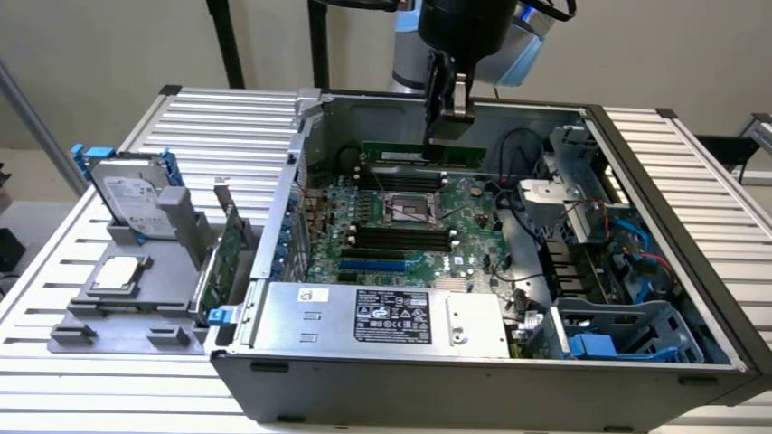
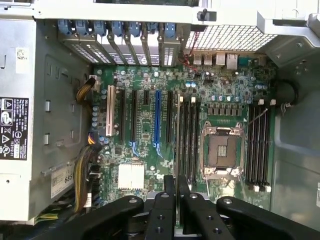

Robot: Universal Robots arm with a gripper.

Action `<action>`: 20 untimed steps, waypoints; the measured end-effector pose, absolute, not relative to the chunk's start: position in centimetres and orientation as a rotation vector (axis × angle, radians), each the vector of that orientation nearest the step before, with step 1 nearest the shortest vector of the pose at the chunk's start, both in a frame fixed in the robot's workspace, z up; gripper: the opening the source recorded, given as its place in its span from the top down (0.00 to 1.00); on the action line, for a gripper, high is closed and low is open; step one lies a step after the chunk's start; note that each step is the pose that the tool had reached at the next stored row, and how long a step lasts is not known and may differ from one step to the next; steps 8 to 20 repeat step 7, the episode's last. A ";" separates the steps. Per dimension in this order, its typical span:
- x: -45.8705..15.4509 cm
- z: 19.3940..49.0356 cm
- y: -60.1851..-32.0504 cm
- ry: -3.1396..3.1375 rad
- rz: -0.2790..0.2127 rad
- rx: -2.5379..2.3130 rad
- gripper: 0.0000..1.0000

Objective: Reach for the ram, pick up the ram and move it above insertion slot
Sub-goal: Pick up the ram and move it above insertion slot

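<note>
The ram (image 1: 410, 155), a long thin green stick, hangs level above the far part of the motherboard (image 1: 399, 226) inside the open computer case. My gripper (image 1: 444, 136) comes down from above and is shut on the stick's top edge. In the wrist view the ram (image 2: 177, 130) appears edge-on as a thin line running out from between my gripper (image 2: 176, 187) fingers. That line lies just beside the bank of black memory slots (image 2: 188, 140) next to the CPU socket (image 2: 220, 150). A second slot bank (image 2: 260, 145) sits on the socket's other side.
The grey power supply (image 1: 362, 316) fills the case's near side. The case walls (image 1: 657, 172) ring the board, with cables and a blue drive cage (image 1: 616, 334) at the exterior view's right. Outside, a grey fixture (image 1: 133, 307) holds a hard drive (image 1: 127, 194), a wider expansion card (image 1: 223, 253) and a CPU (image 1: 117, 271).
</note>
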State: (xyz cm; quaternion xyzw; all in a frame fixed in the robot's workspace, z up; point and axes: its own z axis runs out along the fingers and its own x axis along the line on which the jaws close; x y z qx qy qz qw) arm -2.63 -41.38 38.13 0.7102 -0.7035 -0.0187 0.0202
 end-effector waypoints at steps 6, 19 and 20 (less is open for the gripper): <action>-2.6 38.1 -41.4 -2.182 -0.058 2.203 0.86; -2.6 38.1 -41.4 -2.182 -0.058 2.203 0.86; -2.6 38.1 -41.4 -2.182 -0.058 2.203 0.86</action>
